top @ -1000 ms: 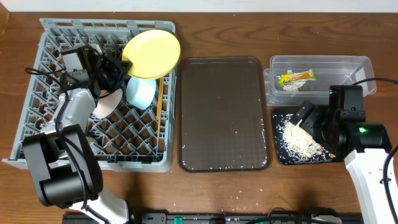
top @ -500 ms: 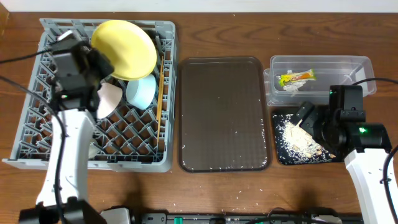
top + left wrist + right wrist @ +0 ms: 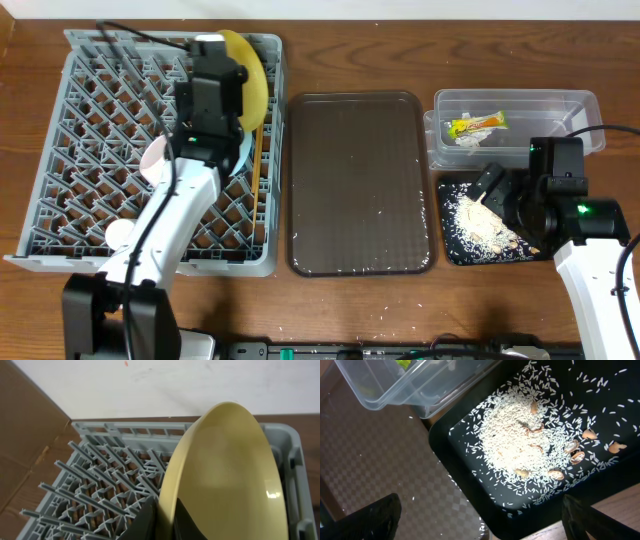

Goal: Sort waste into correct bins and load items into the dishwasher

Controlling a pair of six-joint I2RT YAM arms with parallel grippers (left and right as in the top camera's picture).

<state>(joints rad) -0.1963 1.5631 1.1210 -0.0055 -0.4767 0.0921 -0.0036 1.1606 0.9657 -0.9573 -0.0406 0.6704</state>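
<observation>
Now pinched in the left gripper (image 3: 165,516), the round yellow plate (image 3: 225,475) has tipped upright over the grey plastic dish rack (image 3: 90,120), ready for slotting; the right gripper (image 3: 495,195) hangs spread.

Pale rice (image 3: 517,445) lies heaped in the black tray (image 3: 470,492), tan bits (image 3: 577,455), perhaps nut pieces, among it; the clear tub (image 3: 420,385) sits just behind the tray.

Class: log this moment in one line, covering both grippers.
left gripper: shut on plate at back of rack | right gripper: open above black tray of rice
</observation>
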